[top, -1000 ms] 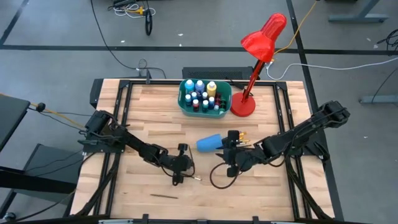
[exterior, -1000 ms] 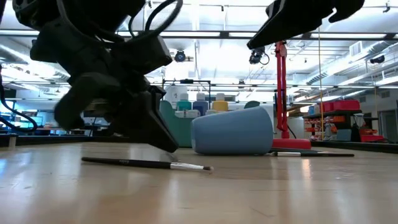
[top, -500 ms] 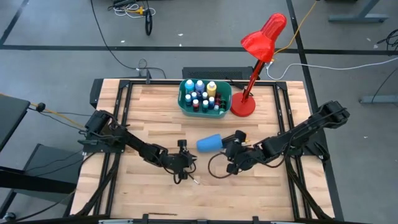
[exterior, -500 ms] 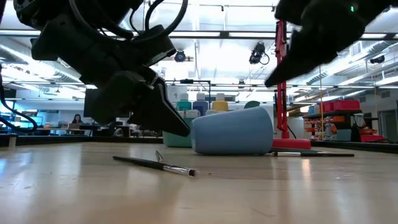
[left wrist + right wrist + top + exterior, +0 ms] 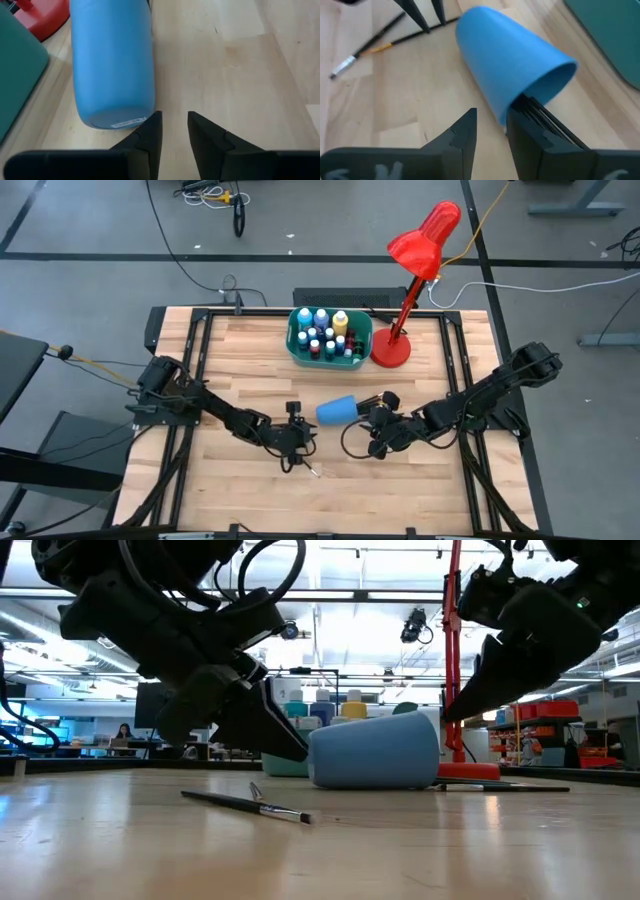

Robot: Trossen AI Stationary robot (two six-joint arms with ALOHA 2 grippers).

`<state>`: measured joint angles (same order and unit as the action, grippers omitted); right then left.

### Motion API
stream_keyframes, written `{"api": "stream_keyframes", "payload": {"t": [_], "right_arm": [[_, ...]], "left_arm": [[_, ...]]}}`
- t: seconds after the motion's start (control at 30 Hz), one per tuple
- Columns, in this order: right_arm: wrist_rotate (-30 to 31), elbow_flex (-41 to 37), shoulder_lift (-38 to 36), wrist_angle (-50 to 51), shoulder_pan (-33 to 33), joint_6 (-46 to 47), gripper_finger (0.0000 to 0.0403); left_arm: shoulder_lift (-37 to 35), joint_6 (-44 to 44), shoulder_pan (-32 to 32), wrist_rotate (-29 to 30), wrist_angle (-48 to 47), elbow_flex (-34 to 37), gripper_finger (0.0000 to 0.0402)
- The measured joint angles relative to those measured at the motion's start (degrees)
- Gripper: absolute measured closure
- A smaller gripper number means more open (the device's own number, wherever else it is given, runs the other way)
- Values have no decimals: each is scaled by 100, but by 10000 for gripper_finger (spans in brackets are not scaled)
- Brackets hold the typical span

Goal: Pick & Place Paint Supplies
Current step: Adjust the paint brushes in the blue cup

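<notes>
Left gripper (image 5: 291, 461) hovers low over the pale wooden table (image 5: 400, 490), fingers parted a little with nothing between them, and a thin dark paintbrush with a silver ferrule (image 5: 247, 804) lies flat on the wood just beside it. The right gripper (image 5: 373, 448) sits next to the tipped-over blue plastic cup (image 5: 337, 409), fingers slightly apart around nothing, more dark brushes (image 5: 540, 117) poking out of the cup's mouth. Farther back, small paint bottles (image 5: 322, 332) stand packed in the teal rectangular tub (image 5: 296, 352), close beside the red desk lamp (image 5: 412, 280).
</notes>
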<state>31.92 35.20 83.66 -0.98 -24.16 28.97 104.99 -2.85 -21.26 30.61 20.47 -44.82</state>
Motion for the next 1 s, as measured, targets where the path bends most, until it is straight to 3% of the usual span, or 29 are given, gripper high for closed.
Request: {"api": "stream_keyframes", "payload": {"t": [0.5, 0.8, 1.0], "right_arm": [[22, -4, 0, -237, 0, -118, 295], [18, -4, -129, -115, 7, -395, 295], [17, -2, -728, 924, 8, -411, 295]], "left_arm": [[-1, 24, 4, -7, 0, -2, 299], [-230, 11, 4, 282, -20, -15, 299], [-545, -6, 8, 303, -240, -15, 299]]}}
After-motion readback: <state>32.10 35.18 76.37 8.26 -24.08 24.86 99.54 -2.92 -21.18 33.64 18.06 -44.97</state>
